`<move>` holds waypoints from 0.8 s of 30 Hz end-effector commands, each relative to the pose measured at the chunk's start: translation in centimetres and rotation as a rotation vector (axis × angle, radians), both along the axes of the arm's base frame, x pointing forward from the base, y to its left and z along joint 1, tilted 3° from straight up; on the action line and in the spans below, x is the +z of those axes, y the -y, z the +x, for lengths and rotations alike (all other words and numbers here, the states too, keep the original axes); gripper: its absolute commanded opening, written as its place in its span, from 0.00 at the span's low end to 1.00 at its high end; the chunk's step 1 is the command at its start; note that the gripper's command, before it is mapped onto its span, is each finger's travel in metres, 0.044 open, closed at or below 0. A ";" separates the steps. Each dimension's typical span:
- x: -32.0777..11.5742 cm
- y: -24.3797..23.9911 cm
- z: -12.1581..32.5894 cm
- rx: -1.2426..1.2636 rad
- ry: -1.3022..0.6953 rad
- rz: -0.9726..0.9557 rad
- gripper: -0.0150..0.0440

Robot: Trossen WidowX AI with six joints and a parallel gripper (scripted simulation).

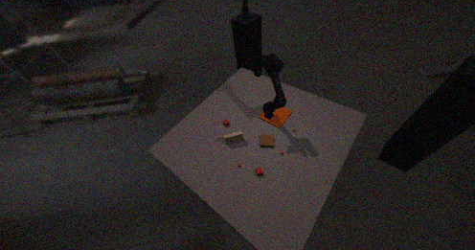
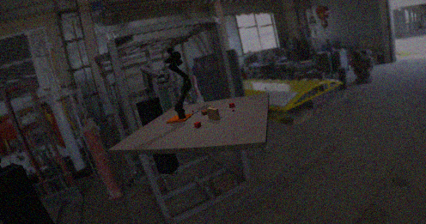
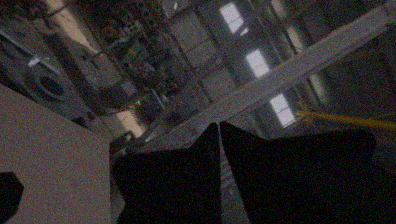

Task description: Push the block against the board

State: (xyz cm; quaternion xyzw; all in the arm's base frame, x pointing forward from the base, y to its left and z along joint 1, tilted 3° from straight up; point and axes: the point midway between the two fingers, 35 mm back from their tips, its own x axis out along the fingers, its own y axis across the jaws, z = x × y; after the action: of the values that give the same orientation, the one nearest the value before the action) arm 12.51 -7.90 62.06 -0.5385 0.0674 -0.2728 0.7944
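The square block [image 1: 267,141] [image 2: 203,112], brown, lies flat on the table. The board [image 1: 234,138] [image 2: 213,114], pale tan, looks to stand upright on an edge and casts a shadow. Block and board are apart, with a gap between them; in the top view the board is left of the block. My gripper [image 3: 218,127] is shut and empty, its black fingertips meeting in the wrist view. The arm is folded up and back, so the gripper is high above the table, far from both parts. The wrist view shows neither part.
A red cube [image 1: 226,123] [image 2: 197,124] lies behind the board, and another red cube [image 1: 259,171] [image 2: 232,105] lies farther out. Small red pieces [image 1: 294,130] [image 1: 282,153] [image 1: 238,165] lie around the block. The arm stands on an orange plate [image 1: 282,117] [image 2: 173,120].
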 end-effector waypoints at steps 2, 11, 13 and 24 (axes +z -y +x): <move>0.4 1.3 -0.7 0.037 0.058 0.022 0.25; 0.8 4.1 -1.4 0.096 0.160 0.084 0.25; 0.9 4.7 -1.5 0.109 0.177 0.097 0.25; 0.5 8.2 -1.1 0.159 0.256 0.185 0.25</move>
State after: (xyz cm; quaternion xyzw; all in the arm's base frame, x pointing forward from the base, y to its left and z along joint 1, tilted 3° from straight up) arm 11.22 -14.87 62.74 -0.4414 -0.0457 -0.2671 0.8554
